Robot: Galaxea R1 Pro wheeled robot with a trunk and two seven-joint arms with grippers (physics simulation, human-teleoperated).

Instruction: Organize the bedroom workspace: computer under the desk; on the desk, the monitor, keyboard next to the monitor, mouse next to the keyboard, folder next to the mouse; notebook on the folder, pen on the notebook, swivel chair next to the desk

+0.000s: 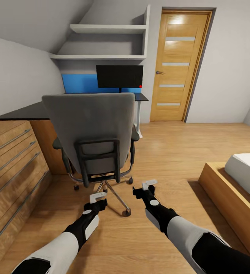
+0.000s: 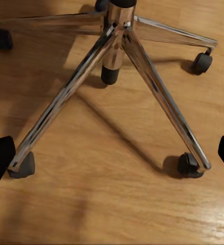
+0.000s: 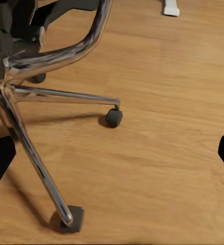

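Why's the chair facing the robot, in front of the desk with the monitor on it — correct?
Not quite: the head view shows the swivel chair with its back to the robot, seat toward the desk. It does stand before the desk, with the monitor on it.

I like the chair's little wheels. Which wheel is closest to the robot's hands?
The castor at the end of the chrome leg reaching toward the robot, between the left gripper and right gripper. Another sits just as near, by the left gripper; the swivel chair's other castors sit farther back under the seat.

My arms look pretty sleek: glossy black shells with light grey-white panels, black wrists, and small black fingers on the left gripper (image 1: 98,196) and right gripper (image 1: 149,184).
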